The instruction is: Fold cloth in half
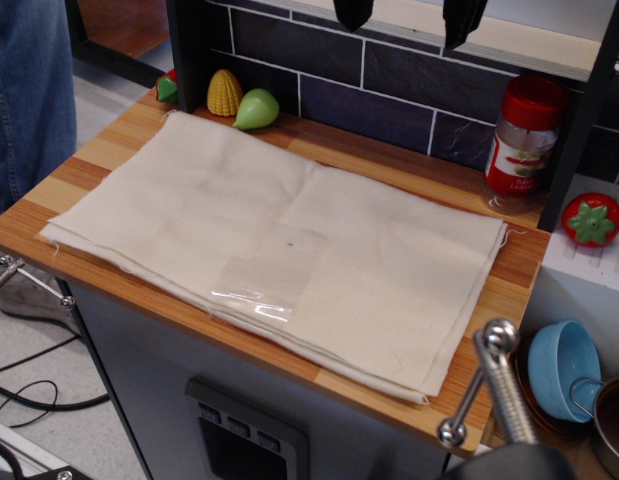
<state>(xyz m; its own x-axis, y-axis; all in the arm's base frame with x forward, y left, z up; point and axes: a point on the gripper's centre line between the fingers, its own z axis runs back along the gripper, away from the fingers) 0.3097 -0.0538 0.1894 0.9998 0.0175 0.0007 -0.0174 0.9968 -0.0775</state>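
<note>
The cloth is a large cream sheet lying flat in layers on the wooden counter. It covers most of the top. It has faint crease lines, a small dark speck near the middle and a shiny clear tape patch towards the front edge. Only two dark fingertips of my gripper show at the top edge. They hang well apart, high above the cloth's back edge, and hold nothing. The rest of the arm is out of view.
Toy corn, a green pear and a red-green vegetable stand at the back left. A red-lidded jar stands back right. A toy tomato, a blue cup and a metal clamp screw are at the right. A person's jeans show at the left.
</note>
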